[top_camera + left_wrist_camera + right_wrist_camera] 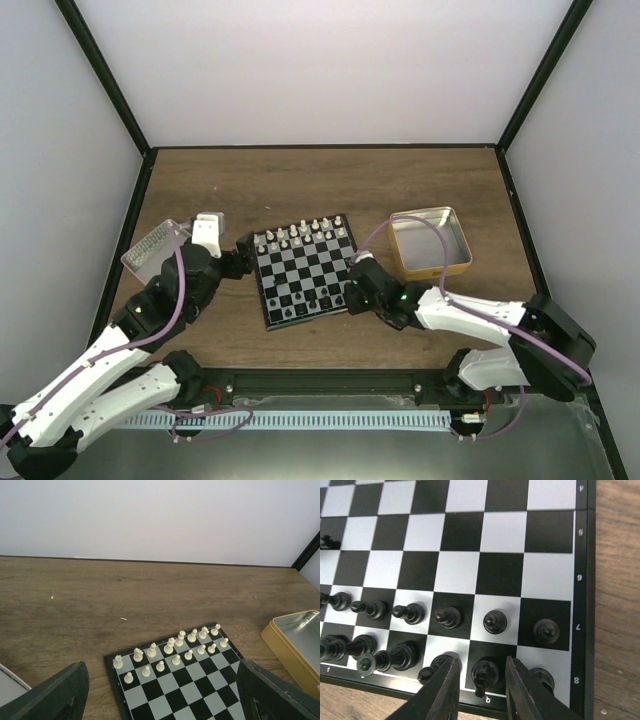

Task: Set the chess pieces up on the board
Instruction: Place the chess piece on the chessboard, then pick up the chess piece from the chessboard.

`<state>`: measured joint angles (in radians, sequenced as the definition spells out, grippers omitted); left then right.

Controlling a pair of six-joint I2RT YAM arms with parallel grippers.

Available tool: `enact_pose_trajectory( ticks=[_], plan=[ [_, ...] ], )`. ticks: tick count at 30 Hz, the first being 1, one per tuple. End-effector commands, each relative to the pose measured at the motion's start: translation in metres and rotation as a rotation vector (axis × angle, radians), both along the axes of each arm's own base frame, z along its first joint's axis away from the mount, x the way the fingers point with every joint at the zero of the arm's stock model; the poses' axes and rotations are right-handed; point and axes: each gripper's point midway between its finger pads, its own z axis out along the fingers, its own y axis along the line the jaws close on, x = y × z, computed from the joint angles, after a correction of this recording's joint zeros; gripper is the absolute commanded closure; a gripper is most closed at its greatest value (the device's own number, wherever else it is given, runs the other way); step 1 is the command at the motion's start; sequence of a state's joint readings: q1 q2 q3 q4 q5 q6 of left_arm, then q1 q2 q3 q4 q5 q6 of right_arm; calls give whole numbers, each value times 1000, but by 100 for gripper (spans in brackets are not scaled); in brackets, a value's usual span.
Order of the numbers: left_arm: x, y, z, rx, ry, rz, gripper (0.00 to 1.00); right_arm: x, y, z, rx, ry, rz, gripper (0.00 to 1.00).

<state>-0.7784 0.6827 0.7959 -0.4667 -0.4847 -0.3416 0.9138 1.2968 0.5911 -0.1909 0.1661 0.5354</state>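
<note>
My right gripper (482, 662) is low over the near right corner of the board (500, 545). Its fingers (442, 692) straddle one black piece (486, 676), which stands on the edge-row square marked b. The jaws stand only a little apart. A thin strip of board shows on either side of the piece, so I read them as partly open with nothing gripped. Another dark piece stands just outside each finger in the same row.

The black chess pieces (495, 621) fill the two rows nearest this gripper — a line of pawns one row in, taller pieces along the border. Those at the far left of the wrist view are blurred, and I cannot tell whether they stand upright.

My left gripper (162, 680) hangs at the board's left side with its jaws spread wide and empty — nothing is held between its fingers. Past it, the white pieces (170, 647) stand in two rows along the far edge. A gold tin (430, 240) sits on the table (300, 180) to the right of the board, not touching it.
</note>
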Motion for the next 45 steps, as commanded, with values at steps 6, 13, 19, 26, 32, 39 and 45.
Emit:
enact_pose_trajectory(
  ticks=[6,13,19,26,32,39,45],
  plan=[
    [0,-4,-17,-57,57,8,15,19,19,68,110,-109,-24,60],
    [5,-17,-76,-99,261,64,20,25,57,77,183,-89,70,54],
    [5,-32,-118,-103,384,47,30,35,87,69,171,-37,117,54],
    [12,-61,-172,36,584,-84,57,40,82,67,185,-40,70,54],
    [17,-74,-209,217,733,-144,58,39,71,66,194,-44,58,54],
    [20,-76,-227,289,801,-143,61,38,65,64,209,-43,55,54],
    [21,-70,-234,336,826,-120,57,40,60,62,207,-43,47,54]
  ],
)
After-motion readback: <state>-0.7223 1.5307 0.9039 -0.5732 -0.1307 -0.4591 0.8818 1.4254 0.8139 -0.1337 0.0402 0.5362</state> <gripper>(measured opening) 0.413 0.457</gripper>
